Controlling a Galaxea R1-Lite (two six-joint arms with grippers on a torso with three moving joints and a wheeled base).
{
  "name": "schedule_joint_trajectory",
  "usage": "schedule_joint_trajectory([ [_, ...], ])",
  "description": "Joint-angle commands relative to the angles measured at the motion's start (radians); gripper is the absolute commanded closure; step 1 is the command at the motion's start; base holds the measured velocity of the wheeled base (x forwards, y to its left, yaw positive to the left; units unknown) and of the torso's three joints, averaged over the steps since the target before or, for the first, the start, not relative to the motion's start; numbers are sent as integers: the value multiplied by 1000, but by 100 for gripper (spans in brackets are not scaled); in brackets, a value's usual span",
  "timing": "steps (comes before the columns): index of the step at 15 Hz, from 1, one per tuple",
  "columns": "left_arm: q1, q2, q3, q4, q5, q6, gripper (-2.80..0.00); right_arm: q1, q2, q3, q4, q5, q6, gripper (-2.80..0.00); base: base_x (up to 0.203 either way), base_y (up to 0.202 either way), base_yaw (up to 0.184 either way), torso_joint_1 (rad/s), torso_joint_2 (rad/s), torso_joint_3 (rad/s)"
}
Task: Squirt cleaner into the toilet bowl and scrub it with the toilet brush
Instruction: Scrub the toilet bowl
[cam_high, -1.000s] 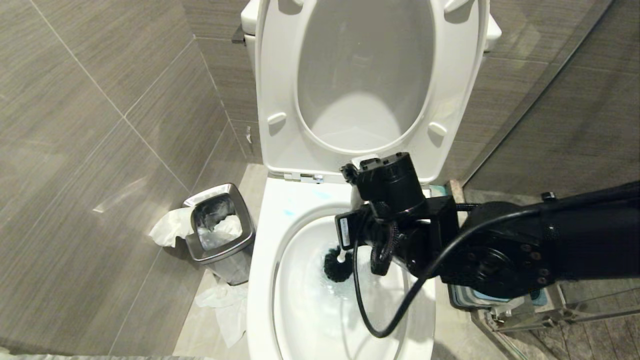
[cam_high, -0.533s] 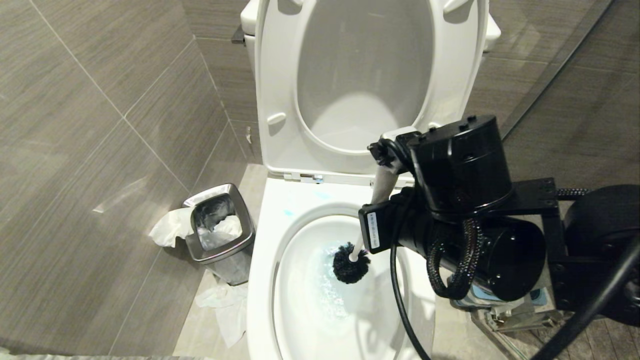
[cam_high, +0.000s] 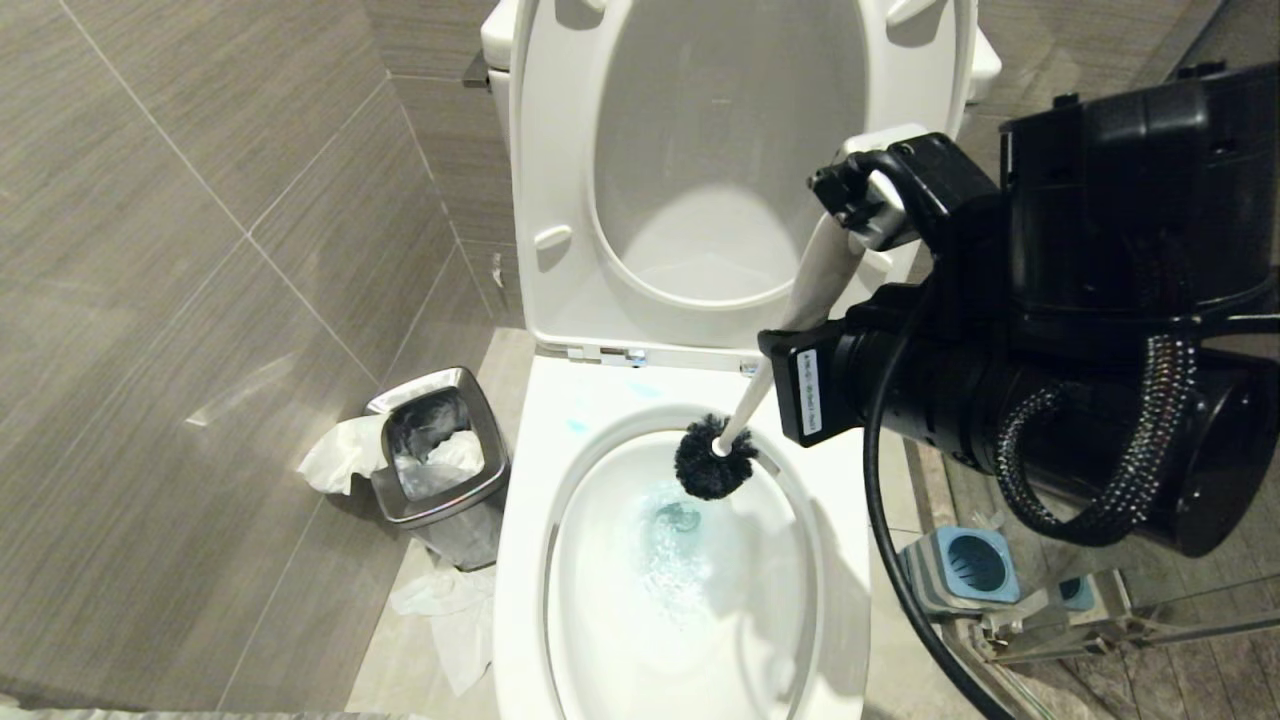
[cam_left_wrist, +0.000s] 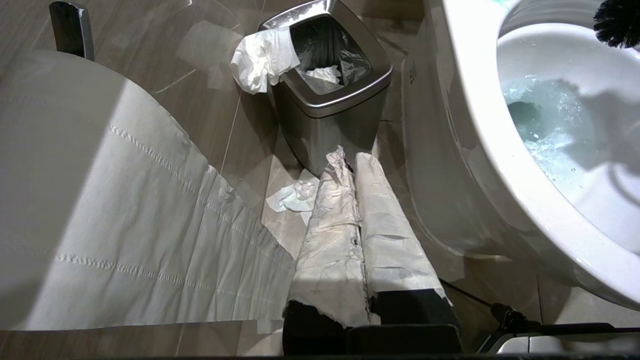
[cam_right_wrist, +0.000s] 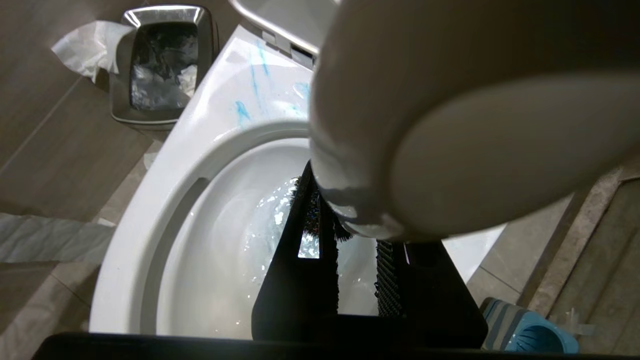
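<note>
A small square waste bin with a brushed steel rim (cam_high: 440, 455) stands on the floor at the left, lined with a clear bag holding crumpled paper. White crumpled tissue (cam_high: 340, 452) hangs over its left edge. More tissue scraps (cam_high: 445, 615) lie on the beige floor tiles (cam_high: 400, 660) nearer the viewer. Grey wood-grain wall tiles (cam_high: 200, 250) cover the left and far walls. A squat square blue-and-grey holder (cam_high: 962, 568) sits on the floor at the right.

toilet brush (cam_high: 715, 462) handle partly hidden behind right arm, toilet bowl (cam_high: 520, 560) front cut off by frame edge
</note>
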Motion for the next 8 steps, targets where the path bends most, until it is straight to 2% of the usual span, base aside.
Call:
schedule_joint_trajectory([
  [1,0,0,2,0,0,0,0,1,-14,-3,0,-1,31,0,0,0,0,0,0,0],
  [8,0,0,2,0,0,0,0,1,-8,-6,7,21,37,0,0,0,0,0,0,0],
])
